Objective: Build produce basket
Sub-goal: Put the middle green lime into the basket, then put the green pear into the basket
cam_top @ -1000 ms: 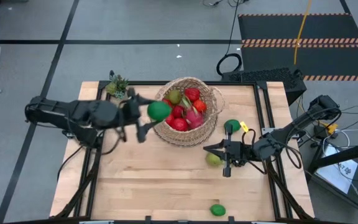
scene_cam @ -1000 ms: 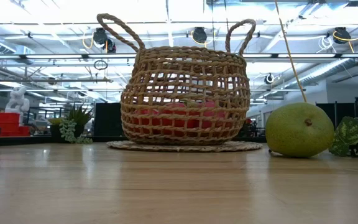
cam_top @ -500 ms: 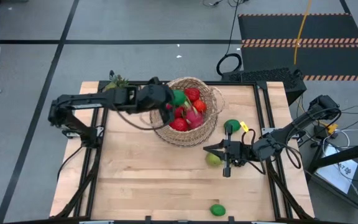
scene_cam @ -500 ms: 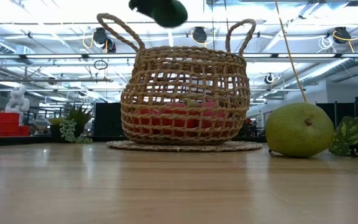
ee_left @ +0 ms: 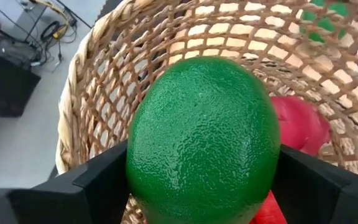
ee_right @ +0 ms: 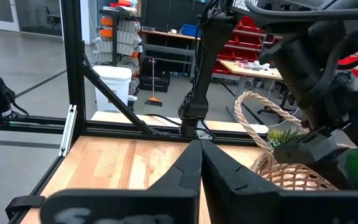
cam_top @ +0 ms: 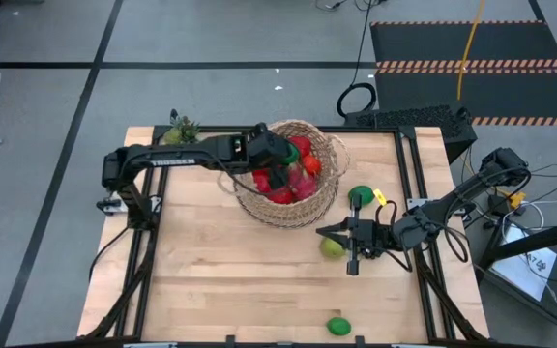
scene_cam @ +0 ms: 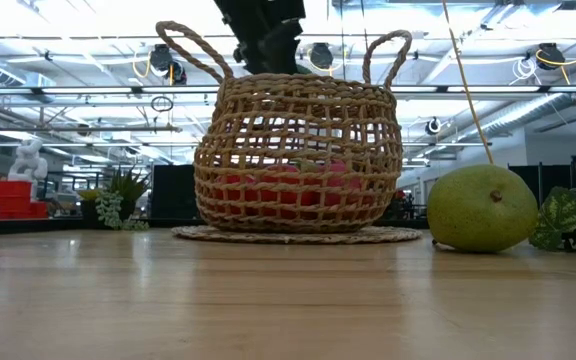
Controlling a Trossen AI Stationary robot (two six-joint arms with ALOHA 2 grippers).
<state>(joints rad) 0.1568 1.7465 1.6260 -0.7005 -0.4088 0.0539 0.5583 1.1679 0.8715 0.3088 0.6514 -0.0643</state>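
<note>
left gripper had swung over the basket, clamped on a glossy green lime; red fruit lay beneath. right gripper clenched beside a pear.

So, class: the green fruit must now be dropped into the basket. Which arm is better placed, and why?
The left. Its gripper is over the basket, shut on the green fruit, so it only needs to let go. The right gripper is shut and empty, held up above the table beside a pale green fruit.
</note>
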